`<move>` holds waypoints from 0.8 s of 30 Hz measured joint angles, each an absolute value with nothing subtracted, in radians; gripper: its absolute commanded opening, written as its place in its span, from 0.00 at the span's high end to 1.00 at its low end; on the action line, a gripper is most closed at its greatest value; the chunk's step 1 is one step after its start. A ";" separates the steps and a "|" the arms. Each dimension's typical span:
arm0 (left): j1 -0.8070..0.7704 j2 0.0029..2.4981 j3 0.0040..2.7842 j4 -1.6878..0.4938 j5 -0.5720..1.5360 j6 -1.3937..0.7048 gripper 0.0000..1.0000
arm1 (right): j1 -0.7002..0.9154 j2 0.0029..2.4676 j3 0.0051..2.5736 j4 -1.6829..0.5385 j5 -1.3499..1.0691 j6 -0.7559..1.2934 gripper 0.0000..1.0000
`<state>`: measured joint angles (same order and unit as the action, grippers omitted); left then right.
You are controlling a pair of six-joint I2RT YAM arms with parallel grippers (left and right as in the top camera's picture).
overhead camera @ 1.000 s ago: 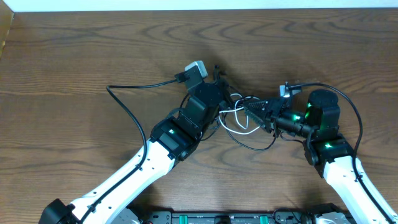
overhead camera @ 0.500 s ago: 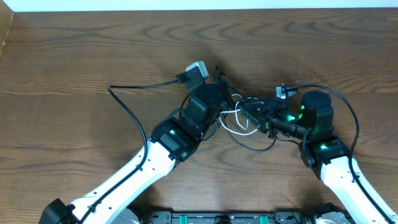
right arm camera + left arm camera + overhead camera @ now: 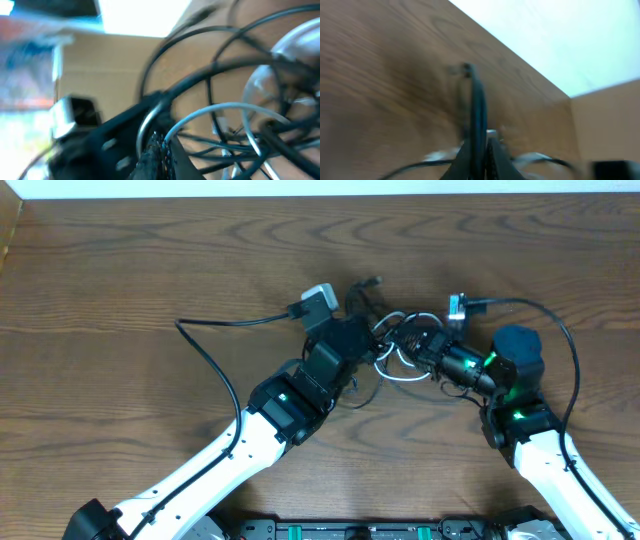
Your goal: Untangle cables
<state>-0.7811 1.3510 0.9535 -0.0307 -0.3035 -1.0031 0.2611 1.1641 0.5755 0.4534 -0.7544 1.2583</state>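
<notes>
The cables [image 3: 392,356] lie in a knot of thin black strands and one white loop [image 3: 404,373] at the table's middle, between my two grippers. My left gripper [image 3: 366,330] is shut on a black cable [image 3: 479,107], which runs up from its jaws to a small plug end [image 3: 466,69], seen in the overhead view as the plug [image 3: 372,281] on the far side. My right gripper [image 3: 415,346] presses in from the right, close to the left one. Its jaws [image 3: 162,146] are shut on the white cable [image 3: 210,111], with black loops [image 3: 235,60] blurred around them.
The thick black wire of the left arm [image 3: 205,345] curves over the table at the left. The right arm's wire [image 3: 568,360] arcs around its wrist. A pale wall [image 3: 560,35] runs along the table's far edge, and a cardboard-coloured surface [image 3: 610,115] stands at the far left.
My right gripper has moved away from me into the knot and shut on the white cable. The left gripper shifted slightly right, and the black plug end swung toward the far side.
</notes>
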 measured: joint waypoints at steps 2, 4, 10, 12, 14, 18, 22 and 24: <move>-0.780 1.351 0.953 -0.047 -0.361 -1.008 0.92 | 0.244 1.168 0.572 0.582 -0.835 1.223 0.99; -0.775 1.351 0.953 -0.056 -0.401 -1.014 0.92 | 0.216 1.170 0.570 0.760 -0.932 1.224 0.99; -0.728 1.351 0.953 -0.068 -0.448 -1.015 0.92 | 0.147 1.160 0.576 1.077 -1.223 1.350 0.99; -0.712 1.351 0.953 -0.071 -0.452 -1.015 0.92 | 0.133 1.161 0.576 1.077 -1.288 1.380 0.99; -0.702 1.351 0.953 -0.073 -0.455 -1.015 0.92 | 0.113 1.161 0.576 1.080 -1.336 1.396 0.99; -0.701 1.351 0.953 -0.109 -0.437 -1.014 0.92 | 0.033 1.161 0.576 1.081 -1.367 1.392 0.99; -0.701 1.351 0.953 -0.120 -0.355 -0.991 0.92 | -0.091 1.161 0.576 1.069 -1.343 1.367 0.86; -0.701 1.351 0.953 -0.109 -0.297 -0.978 0.92 | -0.142 1.161 0.576 1.048 -1.325 1.333 0.68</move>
